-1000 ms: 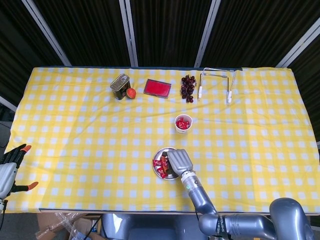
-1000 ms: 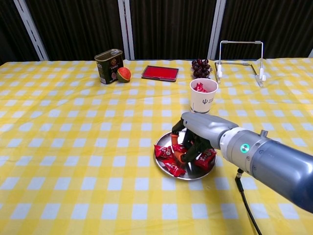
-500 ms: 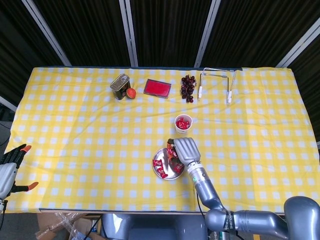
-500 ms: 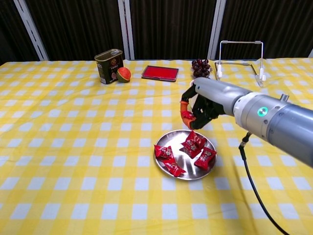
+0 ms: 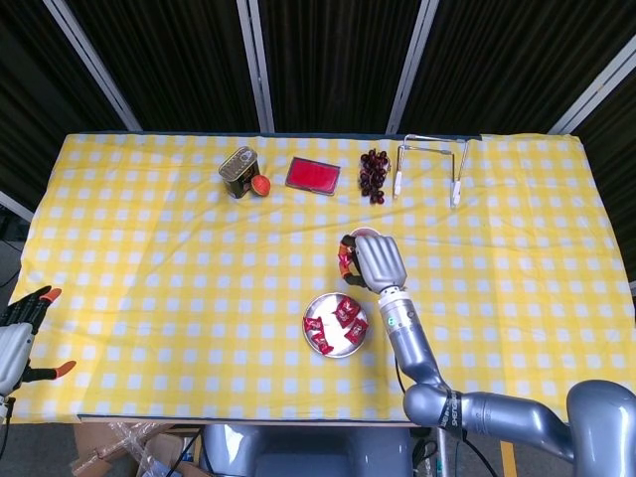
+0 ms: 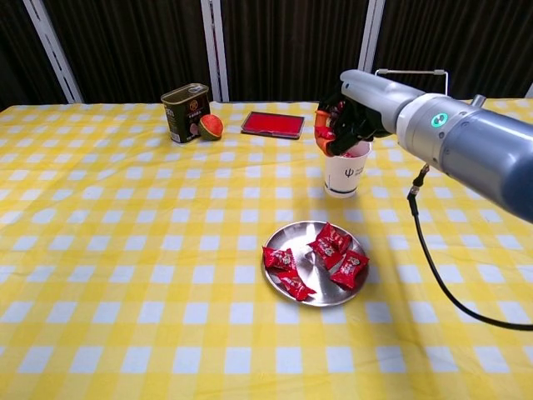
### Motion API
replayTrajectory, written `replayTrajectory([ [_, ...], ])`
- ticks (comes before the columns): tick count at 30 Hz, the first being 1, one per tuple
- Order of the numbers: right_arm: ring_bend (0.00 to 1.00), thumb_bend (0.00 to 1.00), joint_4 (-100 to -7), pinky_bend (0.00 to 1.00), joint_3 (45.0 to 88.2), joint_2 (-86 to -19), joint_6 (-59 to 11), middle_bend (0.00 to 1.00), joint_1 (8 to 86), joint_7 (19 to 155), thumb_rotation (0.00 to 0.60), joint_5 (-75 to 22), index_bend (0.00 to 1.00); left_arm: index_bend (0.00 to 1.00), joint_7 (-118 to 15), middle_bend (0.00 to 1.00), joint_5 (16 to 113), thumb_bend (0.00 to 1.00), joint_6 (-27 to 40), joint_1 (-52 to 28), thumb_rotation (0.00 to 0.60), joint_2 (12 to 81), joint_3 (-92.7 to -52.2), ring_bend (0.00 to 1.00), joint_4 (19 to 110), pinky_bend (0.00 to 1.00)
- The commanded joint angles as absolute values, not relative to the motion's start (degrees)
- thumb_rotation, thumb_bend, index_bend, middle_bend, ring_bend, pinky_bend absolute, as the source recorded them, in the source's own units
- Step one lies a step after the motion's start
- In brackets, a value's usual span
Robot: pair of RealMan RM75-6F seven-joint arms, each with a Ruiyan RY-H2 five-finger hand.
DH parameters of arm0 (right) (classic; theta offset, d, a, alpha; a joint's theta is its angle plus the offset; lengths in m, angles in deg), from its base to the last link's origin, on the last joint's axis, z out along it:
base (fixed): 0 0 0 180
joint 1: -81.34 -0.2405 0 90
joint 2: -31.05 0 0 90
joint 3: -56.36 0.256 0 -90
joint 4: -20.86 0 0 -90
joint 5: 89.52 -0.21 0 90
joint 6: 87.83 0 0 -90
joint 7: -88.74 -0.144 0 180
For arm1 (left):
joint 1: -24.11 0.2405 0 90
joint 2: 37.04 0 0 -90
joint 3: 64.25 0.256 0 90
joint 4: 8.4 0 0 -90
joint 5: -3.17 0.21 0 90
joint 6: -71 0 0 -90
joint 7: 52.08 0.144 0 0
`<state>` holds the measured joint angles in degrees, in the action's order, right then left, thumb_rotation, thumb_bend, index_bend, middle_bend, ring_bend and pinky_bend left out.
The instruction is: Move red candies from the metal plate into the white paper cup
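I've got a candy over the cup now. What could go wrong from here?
1. The right robot hand holds the red candy near the left rim of the white paper cup, not clearly over its middle; released now, it may fall onto the tablecloth.
2. The cup looks light and already holds candies; lowering the fingers could tip it.
3. The hand hides the cup's opening in the head view, so rely on the chest view.

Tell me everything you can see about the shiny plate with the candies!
The metal plate is round, silver and shallow, with a low raised rim. It lies flat on the yellow checked tablecloth, in front of the white paper cup and apart from it. Five red wrapped candies lie on it. No hand touches it.
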<state>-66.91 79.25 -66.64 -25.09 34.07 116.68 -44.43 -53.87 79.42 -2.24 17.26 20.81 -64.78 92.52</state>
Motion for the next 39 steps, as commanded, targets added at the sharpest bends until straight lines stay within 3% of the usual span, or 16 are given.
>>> replayTrajectory([
  [1, 0.86, 0.54, -61.3, 0.98, 81.3, -68.0, -27.3, 0.84, 31.9, 115.0, 0.6, -46.0, 0.59, 0.0, -53.8, 0.0, 79.2, 0.03, -2.1, 17.2, 0.6, 20.8, -64.8, 0.0, 92.6, 0.0],
  [13, 0.86, 0.54, -50.2, 0.98, 81.3, -70.0, -31.8, 0.84, 30.0, 111.6, 0.6, -47.7, 0.59, 0.0, -53.6, 0.0, 78.8, 0.03, -1.7, 17.0, 0.6, 20.8, -64.9, 0.0, 92.7, 0.0],
  [19, 0.85, 0.54, -48.1, 0.98, 80.5, -70.7, -32.4, 0.84, 29.7, 111.5, 0.6, -47.9, 0.5, 0.0, -53.5, 0.0, 78.7, 0.03, -1.7, 17.0, 0.6, 20.8, -64.9, 0.0, 92.8, 0.0],
  [29, 0.84, 0.55, -49.5, 0.98, 80.0, -69.8, -31.3, 0.84, 30.5, 111.1, 0.6, -47.4, 0.37, 0.0, -53.6, 0.0, 78.8, 0.03, -1.7, 17.0, 0.6, 20.7, -64.9, 0.0, 92.8, 0.0],
  [39, 0.84, 0.55, -56.8, 0.98, 79.4, -66.3, -27.6, 0.84, 32.7, 111.0, 0.6, -45.0, 0.35, 0.0, -53.6, 0.0, 79.1, 0.03, -1.8, 17.0, 0.6, 20.8, -64.8, 0.0, 92.8, 0.0],
])
